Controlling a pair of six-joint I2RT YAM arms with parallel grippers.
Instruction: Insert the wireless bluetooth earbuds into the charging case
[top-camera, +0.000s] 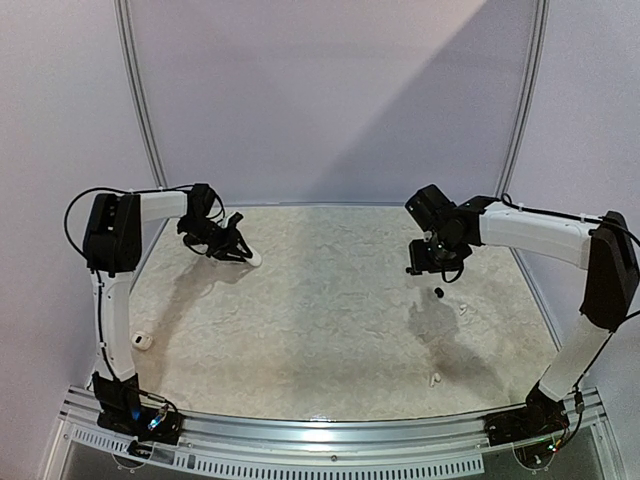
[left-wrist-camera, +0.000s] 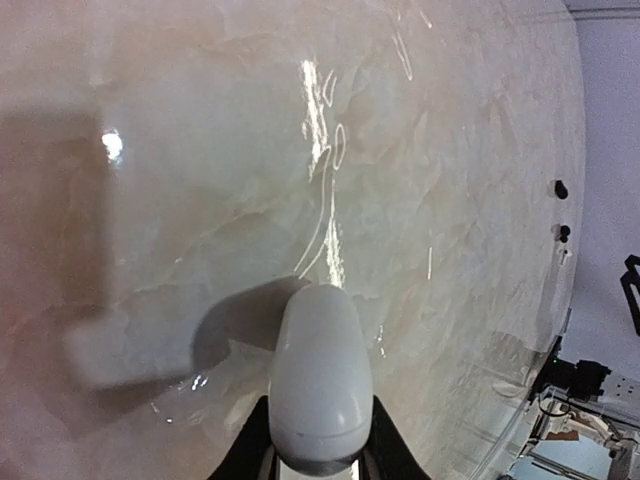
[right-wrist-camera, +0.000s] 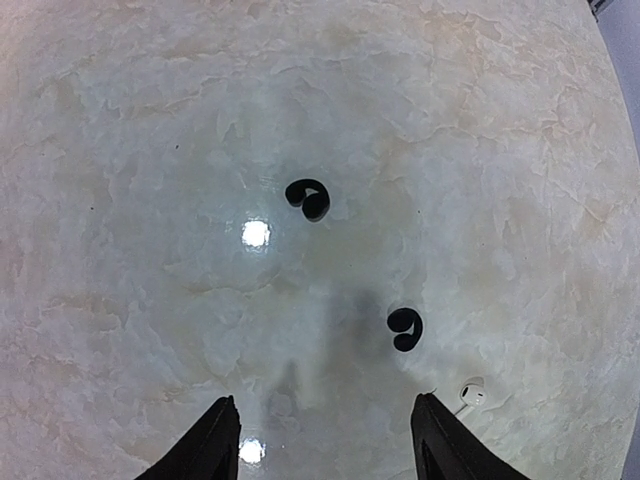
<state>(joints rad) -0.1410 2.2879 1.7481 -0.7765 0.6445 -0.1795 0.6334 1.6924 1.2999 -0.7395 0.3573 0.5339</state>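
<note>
A wide bare stretch of tabletop (top-camera: 320, 340) is offered mid-frame in the top view. Right of centre, passage is blocked by one black earbud (top-camera: 438, 293), a second black earbud (top-camera: 462, 308) and a white earbud (top-camera: 435, 380); lower left, by a white case (top-camera: 142, 341).

Over the far left of the surface (top-camera: 330, 330), a charging case (left-wrist-camera: 320, 385) sits between the fingers of the left hand (top-camera: 236, 246). A second case (top-camera: 141, 341) lies at the left edge, nearer the arm bases. Right of centre, below the right hand (right-wrist-camera: 324, 405), lie two earbuds: one (top-camera: 438, 293) to the left, the other (top-camera: 462, 308) right of it and nearer. A third earbud (right-wrist-camera: 470, 392) lies just beside the latter, and a fourth earbud (top-camera: 436, 379) lies before them, toward the near edge
</note>
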